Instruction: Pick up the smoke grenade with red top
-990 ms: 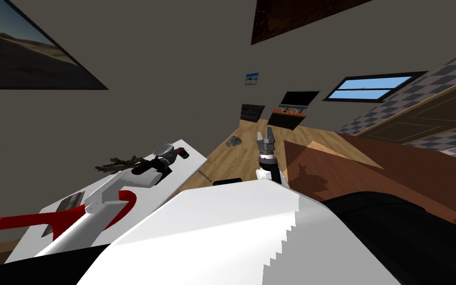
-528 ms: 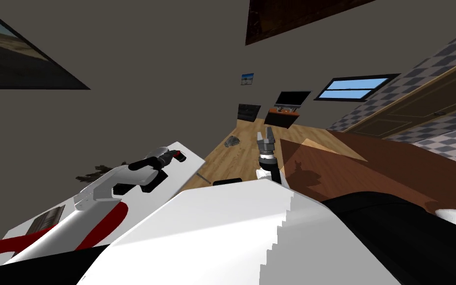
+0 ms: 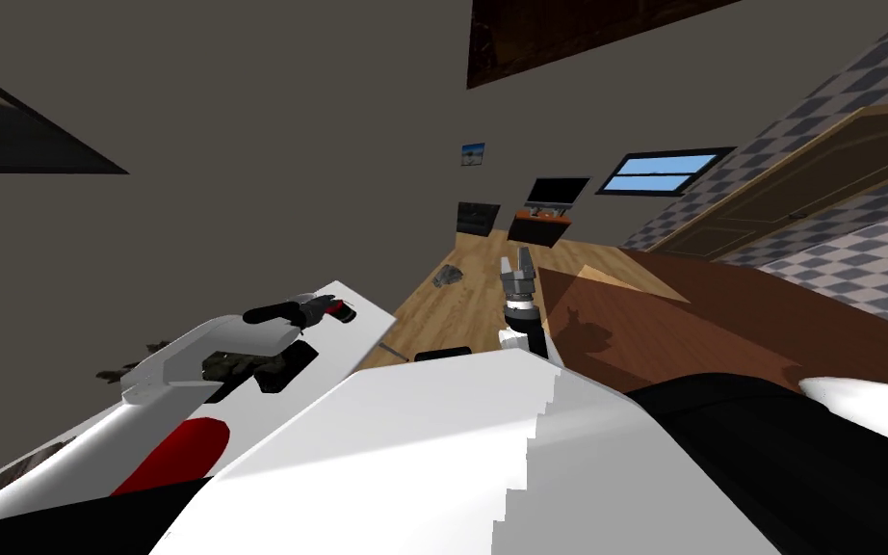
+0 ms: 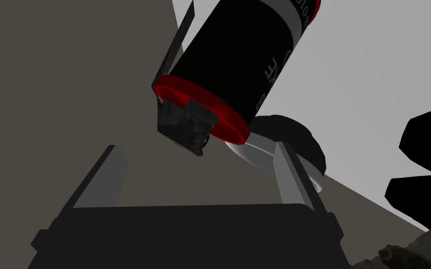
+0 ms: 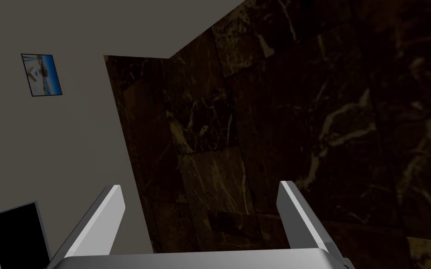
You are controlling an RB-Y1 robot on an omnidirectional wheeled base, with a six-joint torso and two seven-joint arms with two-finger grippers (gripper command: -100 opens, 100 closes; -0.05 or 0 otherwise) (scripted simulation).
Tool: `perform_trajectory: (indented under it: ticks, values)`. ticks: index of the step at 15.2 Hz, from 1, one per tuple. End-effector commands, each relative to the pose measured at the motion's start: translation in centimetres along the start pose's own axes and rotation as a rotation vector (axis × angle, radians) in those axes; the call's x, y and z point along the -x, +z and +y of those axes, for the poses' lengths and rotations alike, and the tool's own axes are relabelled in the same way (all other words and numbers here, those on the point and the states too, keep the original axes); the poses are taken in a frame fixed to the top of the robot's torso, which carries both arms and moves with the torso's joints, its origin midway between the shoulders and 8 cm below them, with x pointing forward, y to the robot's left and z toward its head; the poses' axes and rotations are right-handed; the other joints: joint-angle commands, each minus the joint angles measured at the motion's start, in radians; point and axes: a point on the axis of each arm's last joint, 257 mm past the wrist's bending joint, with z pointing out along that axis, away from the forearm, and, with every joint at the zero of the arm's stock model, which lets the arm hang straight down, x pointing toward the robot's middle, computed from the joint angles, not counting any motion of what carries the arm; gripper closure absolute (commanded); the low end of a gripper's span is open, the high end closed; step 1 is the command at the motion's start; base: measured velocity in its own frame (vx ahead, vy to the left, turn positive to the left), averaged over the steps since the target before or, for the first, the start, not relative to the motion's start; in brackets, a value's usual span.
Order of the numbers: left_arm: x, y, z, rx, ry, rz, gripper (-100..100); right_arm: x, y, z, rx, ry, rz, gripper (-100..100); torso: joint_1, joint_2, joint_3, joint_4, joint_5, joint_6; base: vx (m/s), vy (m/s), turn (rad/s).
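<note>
The smoke grenade [image 4: 238, 70] lies on the white table [image 3: 363, 316], just beyond the left gripper [image 4: 200, 173]. Its red-topped end is nearest the fingers and its long axis runs away from them, slanted. Those fingers stand apart, seemingly not yet around it. The right gripper [image 3: 517, 272] is well apart from it, fingers also spread.

The left tool [image 4: 198, 150] reaches out forward with fingers spread, and the right tool [image 5: 199, 189] points ahead, fingers likewise apart.
</note>
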Motion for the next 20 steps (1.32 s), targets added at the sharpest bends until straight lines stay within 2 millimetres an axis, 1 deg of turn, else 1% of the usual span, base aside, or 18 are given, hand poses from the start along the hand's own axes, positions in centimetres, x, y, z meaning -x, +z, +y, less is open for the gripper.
perform_trajectory:
  ticks: [1,2,10,11,12,16,17,20]
  values:
    - [0.0,0.0,0.0,0.000,0.000,0.000,-100,0.0,0.0,0.0,0.000,0.000,0.000,0,0.000,0.000,0.000,0.000,0.000,0.000,0.012,0.009,-0.032]
    - [0.6,0.5,0.5,0.013,-0.010,-0.009,-100,0.0,0.0,0.0,0.000,0.000,0.000,0,0.000,0.000,0.000,0.000,0.000,0.000,-0.009,0.005,-0.090]
    - [2.5,2.3,2.2,0.045,-0.049,-0.041,-100,0.0,0.0,0.0,0.000,0.000,0.000,0,0.000,0.005,0.003,0.001,0.000,0.000,-0.041,0.004,-0.123]
    - [2.1,2.0,2.0,0.040,-0.043,-0.036,-100,0.0,0.0,0.0,0.000,0.000,0.000,0,0.000,0.005,0.003,0.001,0.000,0.000,-0.022,0.003,-0.044]
    - [2.2,2.1,2.0,0.040,-0.044,-0.037,100,0.0,0.0,0.0,0.000,0.000,0.000,0,0.000,0.004,0.002,0.001,0.000,0.000,-0.009,0.002,0.006]
    - [2.2,2.1,2.0,0.040,-0.045,-0.037,100,0.0,0.0,0.0,0.000,0.000,0.000,0,-0.001,0.002,0.001,0.001,-0.001,0.000,-0.002,0.000,-0.001]
    - [1.5,1.4,1.3,0.029,-0.030,-0.025,100,0.0,0.0,0.0,0.000,0.000,0.000,0,-0.001,0.002,0.001,0.001,-0.001,0.000,0.026,-0.004,0.169]
    - [0.8,0.7,0.7,0.017,-0.015,-0.013,100,0.0,0.0,0.0,0.000,0.000,0.000,0,-0.003,0.000,0.001,0.001,-0.001,-0.003,0.058,-0.011,0.201]
